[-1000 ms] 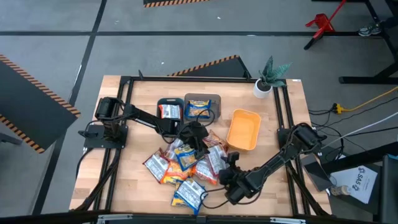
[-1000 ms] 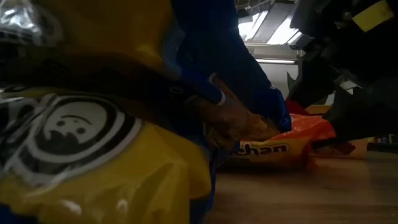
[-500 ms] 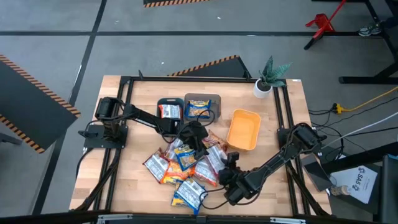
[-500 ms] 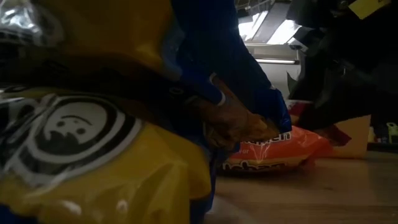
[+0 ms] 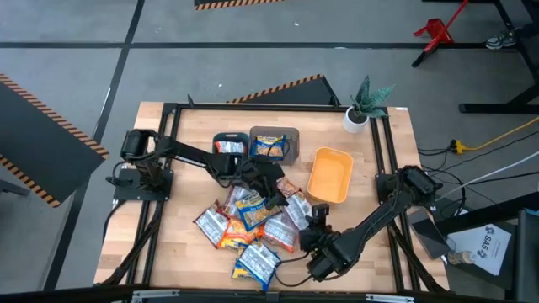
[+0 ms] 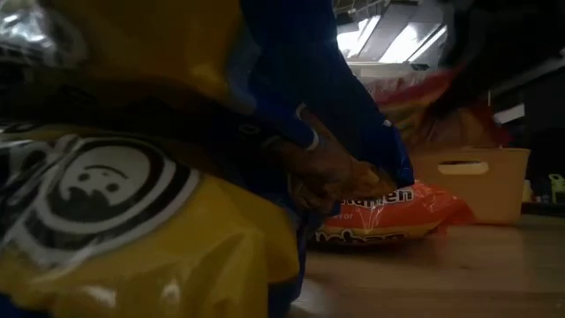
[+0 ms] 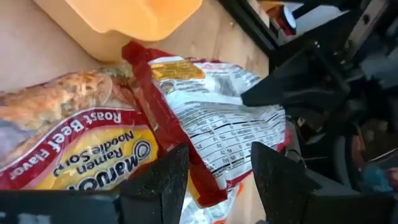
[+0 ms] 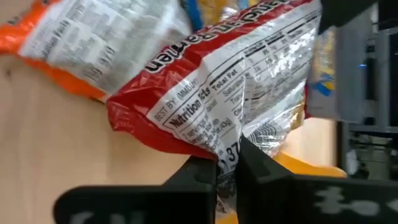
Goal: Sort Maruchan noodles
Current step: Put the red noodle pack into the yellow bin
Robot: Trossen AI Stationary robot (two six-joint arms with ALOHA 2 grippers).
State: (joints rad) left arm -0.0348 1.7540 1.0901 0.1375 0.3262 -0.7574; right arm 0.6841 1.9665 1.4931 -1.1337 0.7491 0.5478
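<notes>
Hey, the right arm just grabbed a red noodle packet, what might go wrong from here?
The right gripper pinches only the crinkly edge of the red packet, so it may slip free on the way to a tray. The left gripper hangs open right beside that packet, so the arms could bump.

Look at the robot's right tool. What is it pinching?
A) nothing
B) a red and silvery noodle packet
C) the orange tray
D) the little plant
B: the right tool is shut on the edge of a red and silvery noodle packet, beside the orange tray.
</notes>
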